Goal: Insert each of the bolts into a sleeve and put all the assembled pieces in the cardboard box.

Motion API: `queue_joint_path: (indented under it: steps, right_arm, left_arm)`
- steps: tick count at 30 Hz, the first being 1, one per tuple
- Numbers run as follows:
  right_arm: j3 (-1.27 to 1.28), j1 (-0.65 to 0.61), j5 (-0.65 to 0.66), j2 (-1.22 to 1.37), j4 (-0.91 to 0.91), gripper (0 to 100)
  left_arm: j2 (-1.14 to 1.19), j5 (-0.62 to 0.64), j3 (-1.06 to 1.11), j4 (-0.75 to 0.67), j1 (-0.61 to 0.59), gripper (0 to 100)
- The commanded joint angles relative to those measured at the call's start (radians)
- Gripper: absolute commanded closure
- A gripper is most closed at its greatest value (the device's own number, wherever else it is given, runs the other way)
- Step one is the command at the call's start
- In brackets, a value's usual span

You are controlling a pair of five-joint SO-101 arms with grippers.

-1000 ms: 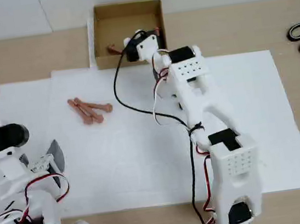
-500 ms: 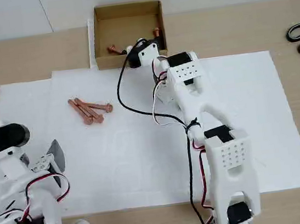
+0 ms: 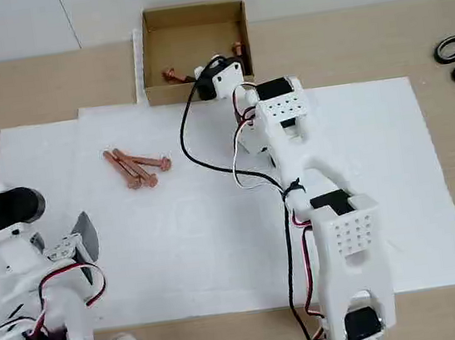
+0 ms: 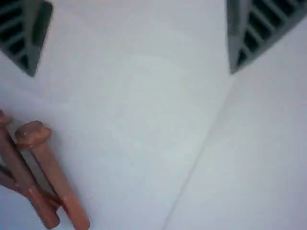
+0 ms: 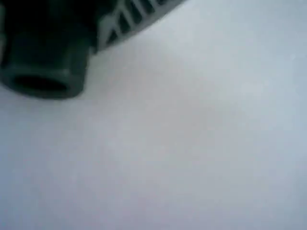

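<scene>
Bolts [image 3: 136, 167] bunched three together on the white paper [image 3: 221, 246], well apart from the cardboard box [image 3: 192, 9] and lying between it and the left arm [image 3: 31, 271]. From the left jaws, ahead toward the box and off toward the right arm's [image 3: 293, 157] side. Long axes on a slant across the sheet, roughly crosswise to the line of reach from the left arm; one bolt splayed out from the other two.

Left jaws spread wide with nothing between them, hanging over bare paper. Bolts [image 4: 48, 187] just beyond the gap and off to one side of it, shafts crossing at an angle the line that joins the two jaw tips. By that, probably a short advance plus a sideways shift to centre one shaft, with little wrist turn needed.

Right arm stretched to the near wall of the box, wrist above the rim. Whether its jaws are spread or closed: cannot tell. Dark round-ended part [image 5: 45, 62] close to its camera, own hardware or a sleeve not decidable.

Two copper pieces [image 3: 171, 75] already inside the box, at opposite walls.

Left arm judged clearly the nearer to the bolts on the tabletop [image 3: 32, 87]
</scene>
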Motion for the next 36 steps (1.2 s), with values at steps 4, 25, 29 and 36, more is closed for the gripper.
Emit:
queue_joint_path:
  steps: [4,25,29,36]
  right_arm:
    - [-0.146,-0.010,0.000,-0.038,0.147,96.7]
    - [-0.026,0.031,-0.109,-0.610,0.469,96.8]
    - [0.152,0.068,-0.106,-0.768,0.460,96.8]
    - [0.377,0.177,-0.091,-0.777,0.375,96.8]
  left_arm:
    - [-0.008,-0.006,-0.002,0.003,0.000,76]
    - [-0.008,-0.006,-0.002,0.003,0.002,76]
    - [-0.008,-0.006,-0.002,0.003,0.002,76]
    - [-0.008,-0.006,-0.002,0.003,0.005,76]
